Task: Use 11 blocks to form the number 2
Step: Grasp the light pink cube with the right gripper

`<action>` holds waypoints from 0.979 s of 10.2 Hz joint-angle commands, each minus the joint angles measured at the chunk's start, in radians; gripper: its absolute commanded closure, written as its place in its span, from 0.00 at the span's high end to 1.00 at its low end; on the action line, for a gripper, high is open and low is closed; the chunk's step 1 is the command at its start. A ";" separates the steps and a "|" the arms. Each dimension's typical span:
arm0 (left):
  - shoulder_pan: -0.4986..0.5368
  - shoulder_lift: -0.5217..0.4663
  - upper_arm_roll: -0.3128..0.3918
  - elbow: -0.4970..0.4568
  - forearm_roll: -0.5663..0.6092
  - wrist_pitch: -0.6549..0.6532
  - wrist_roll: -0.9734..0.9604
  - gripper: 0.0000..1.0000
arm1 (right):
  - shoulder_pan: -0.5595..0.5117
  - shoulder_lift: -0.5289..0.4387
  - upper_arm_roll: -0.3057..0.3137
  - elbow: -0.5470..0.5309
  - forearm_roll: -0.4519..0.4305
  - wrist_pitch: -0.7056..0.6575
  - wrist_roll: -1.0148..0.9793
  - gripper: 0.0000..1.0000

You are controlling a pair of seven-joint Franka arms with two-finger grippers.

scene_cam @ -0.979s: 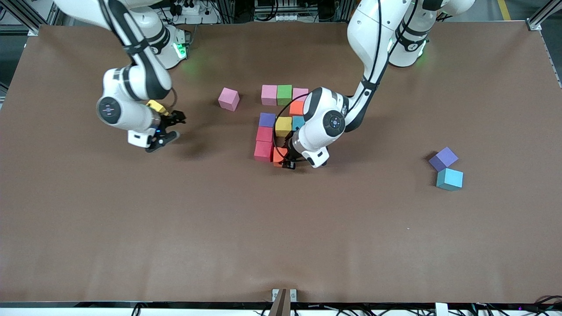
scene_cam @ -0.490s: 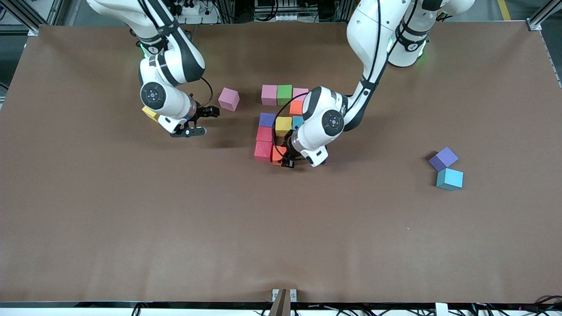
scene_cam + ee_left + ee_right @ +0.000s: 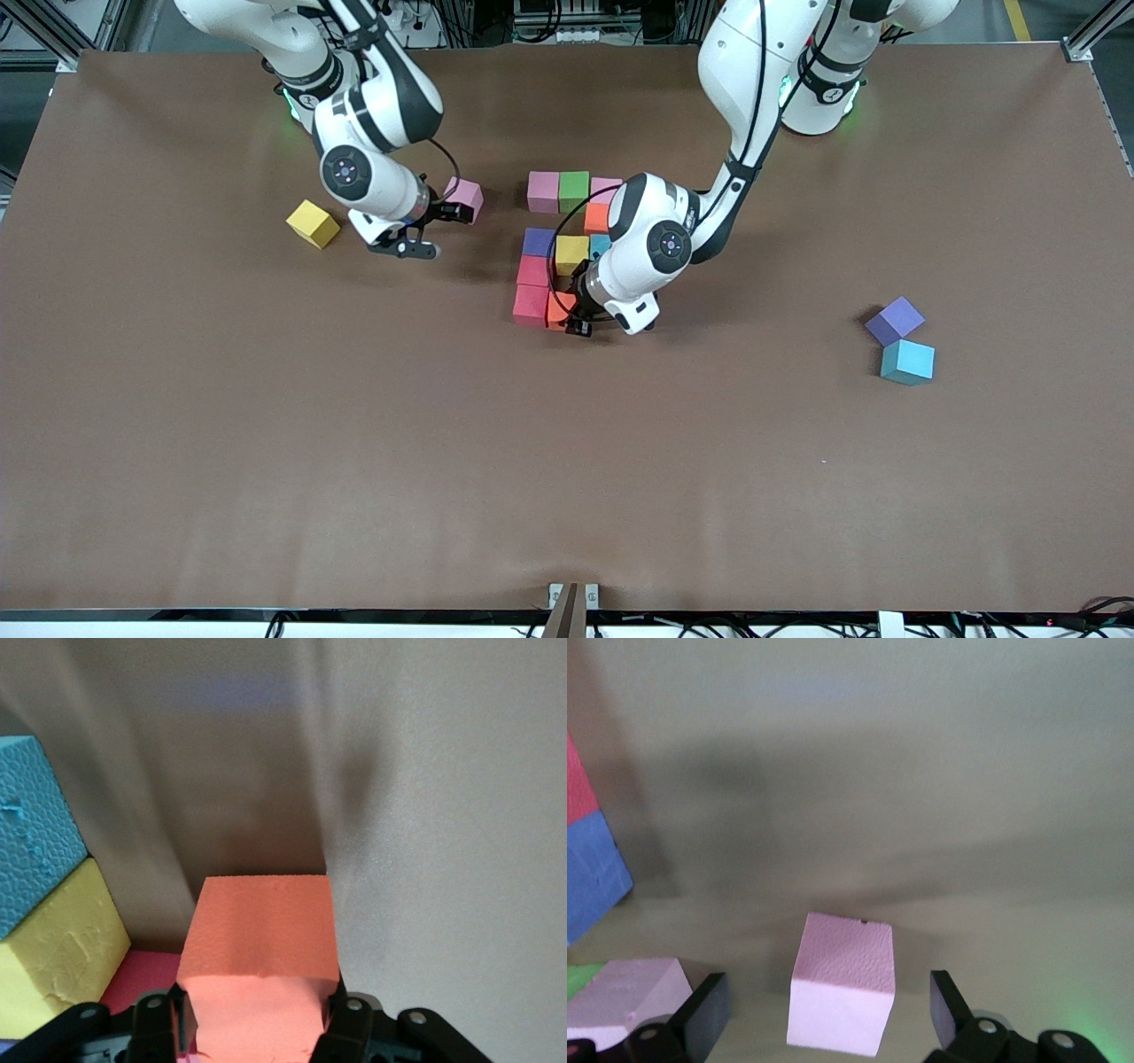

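Front view, centre of the frame: the unfinished number 2 point(image 3: 567, 248) stands on the brown table point(image 3: 567, 461). Its top row, highest in the frame, reads pink block point(image 3: 543, 191), green block point(image 3: 574, 190), and a second pink block point(image 3: 607, 188) partly covered by the left arm. Below that lie an orange block point(image 3: 598, 217), then a row of purple block point(image 3: 539, 242), yellow block point(image 3: 572, 253) and light blue block point(image 3: 600, 245). Two red blocks point(image 3: 532, 288) continue downward under the purple one.

Lower centre of the figure: the left hand point(image 3: 576, 321) is clamped on another orange block point(image 3: 559, 310), which sits just beside the lower red block. In the left wrist view this orange block point(image 3: 261, 966) fills the gap between the two fingers point(image 3: 347, 1028), with yellow and light blue blocks at the frame's left edge.

Upper left of centre: the right hand point(image 3: 434, 232) hangs low with its fingers spread wide on either side of a lone pink block point(image 3: 464, 197); the right wrist view shows that pink block point(image 3: 842, 983) between the open fingers point(image 3: 948, 1005), not yet gripped.

Left of the frame: a stray yellow block point(image 3: 313, 223) lies alone. Right of the frame: a spare purple block point(image 3: 894, 320) touches a spare light blue block point(image 3: 907, 361).
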 commanded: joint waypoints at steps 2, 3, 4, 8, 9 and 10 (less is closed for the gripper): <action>-0.005 0.003 -0.001 -0.012 -0.029 0.016 0.043 1.00 | 0.021 -0.073 -0.016 -0.105 0.023 0.060 0.016 1.00; -0.002 0.001 -0.001 -0.012 -0.029 0.016 0.043 1.00 | 0.023 -0.072 -0.016 -0.116 0.023 0.068 0.045 1.00; 0.001 0.000 -0.001 -0.012 -0.029 0.016 0.043 1.00 | 0.041 -0.066 -0.015 -0.116 0.025 0.074 0.095 1.00; 0.003 -0.010 -0.001 -0.012 -0.022 0.015 0.044 1.00 | 0.167 -0.041 -0.015 -0.144 0.029 0.198 0.286 1.00; -0.002 -0.006 -0.001 -0.013 -0.022 0.015 0.044 1.00 | 0.178 -0.039 -0.015 -0.154 0.029 0.219 0.286 1.00; -0.007 -0.005 -0.001 -0.013 -0.024 0.015 0.044 1.00 | 0.185 -0.038 -0.015 -0.159 0.029 0.230 0.288 1.00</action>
